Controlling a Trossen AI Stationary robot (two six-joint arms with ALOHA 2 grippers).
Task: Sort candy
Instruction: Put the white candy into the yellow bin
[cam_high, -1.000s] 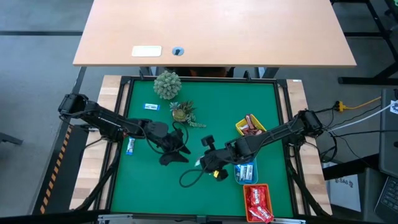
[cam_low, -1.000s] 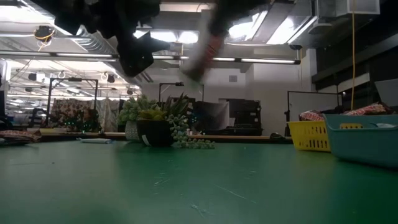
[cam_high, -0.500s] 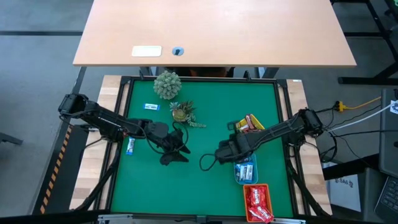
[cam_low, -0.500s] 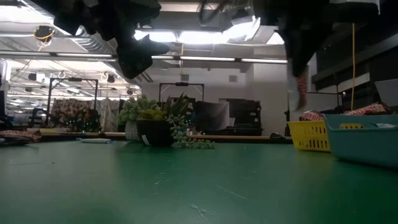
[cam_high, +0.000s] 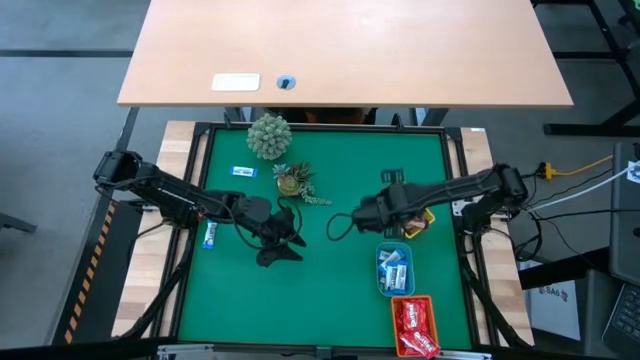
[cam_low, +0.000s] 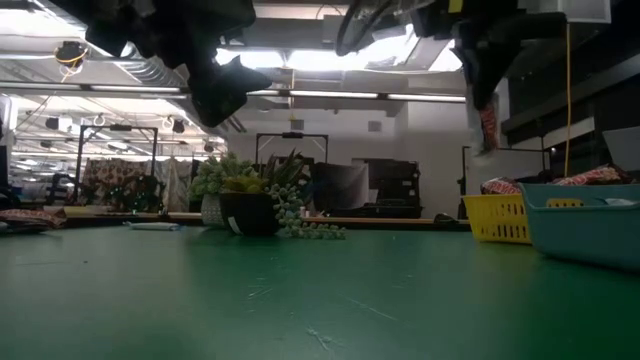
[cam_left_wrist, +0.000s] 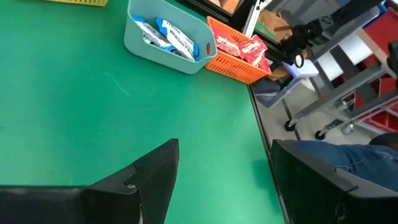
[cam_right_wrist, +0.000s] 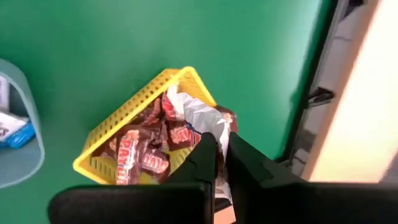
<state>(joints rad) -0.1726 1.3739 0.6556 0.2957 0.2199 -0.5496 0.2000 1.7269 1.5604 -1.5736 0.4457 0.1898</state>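
Note:
My right gripper (cam_high: 403, 212) hangs over the yellow tray (cam_right_wrist: 99, 146), shut on a maroon mini bar (cam_right_wrist: 208, 121) with a silvery wrapper. The tray holds several more maroon bars (cam_right_wrist: 140, 155). In the low view the bar (cam_low: 488, 125) dangles under my right gripper (cam_low: 484, 85), above the yellow tray (cam_low: 497, 218). My left gripper (cam_high: 285, 240) is open and empty above the middle of the green mat; it also shows in its wrist view (cam_left_wrist: 224, 180). Two blue-and-white sweets (cam_high: 243, 171) (cam_high: 210, 235) lie on the mat's left part. My right gripper pinches the mini bar by one end of its wrapper (cam_right_wrist: 219, 134) between its two fingers, coming from above and pointing down. The bar hangs below the fingers, clear of the yellow tray and the bars in it.
A blue tray (cam_high: 394, 270) with blue-and-white sweets and an orange tray (cam_high: 414, 325) with red packets stand near the right front edge. Two small green plants (cam_high: 269, 135) (cam_high: 292, 180) stand at the far left. A wooden table (cam_high: 345, 50) lies beyond the mat.
My right gripper has carried the mini bar from the mat's near middle toward the right and far edges, and now hangs over the yellow tray. It has stayed shut on the bar, which hangs clear.

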